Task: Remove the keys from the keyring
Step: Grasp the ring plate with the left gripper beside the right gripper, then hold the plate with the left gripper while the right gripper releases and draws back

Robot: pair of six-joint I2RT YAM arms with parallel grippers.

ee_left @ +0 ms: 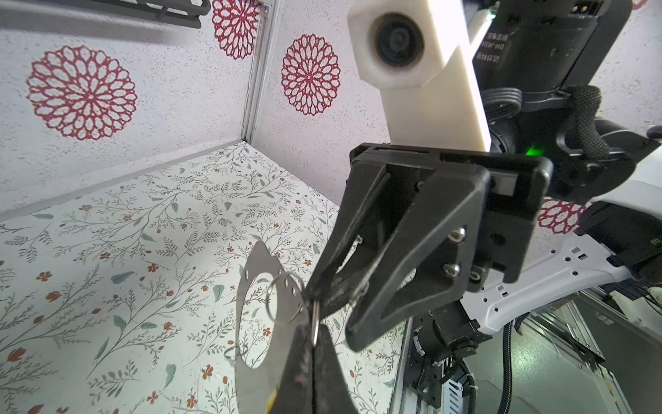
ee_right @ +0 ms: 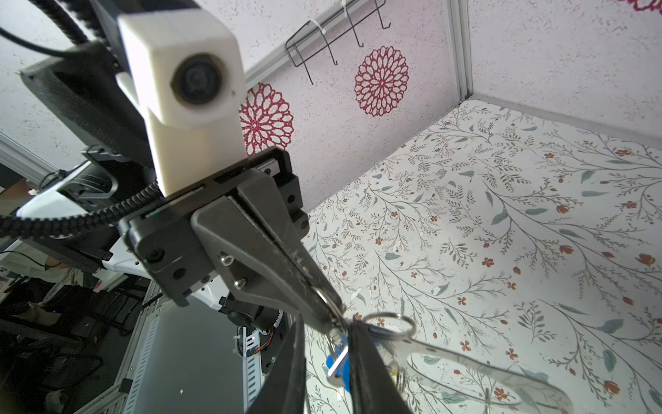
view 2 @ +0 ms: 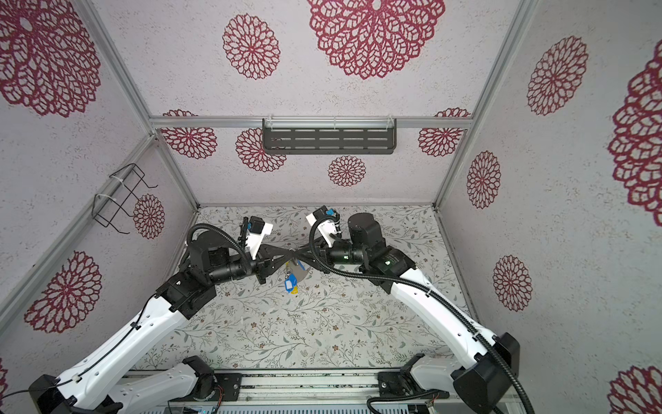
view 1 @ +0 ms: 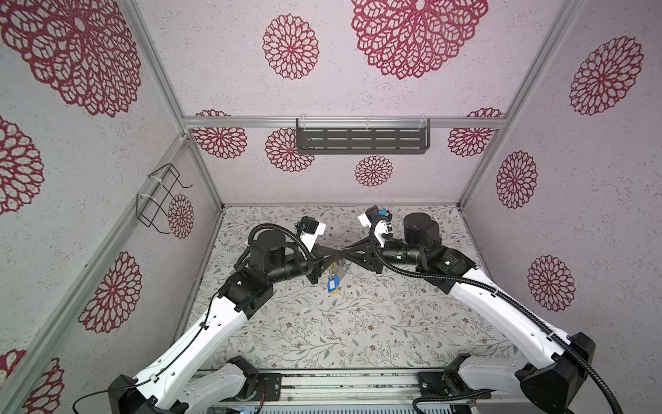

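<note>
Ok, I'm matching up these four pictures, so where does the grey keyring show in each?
A top view: keyring mid-table, hanging just below the left pincer and right pincer tips.
A top view: same spot.
Left wrist: against the floral table, held at the left pincer's tips.
Right wrist: stretching away from both pincers.
Shared landmark: where the two pincers meet.

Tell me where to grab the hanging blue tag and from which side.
Probably its lower end, pinched across the flat faces, coming from below: the blue tag hangs free under the keyring, loop end up, with nothing blocking its lower end.
</note>
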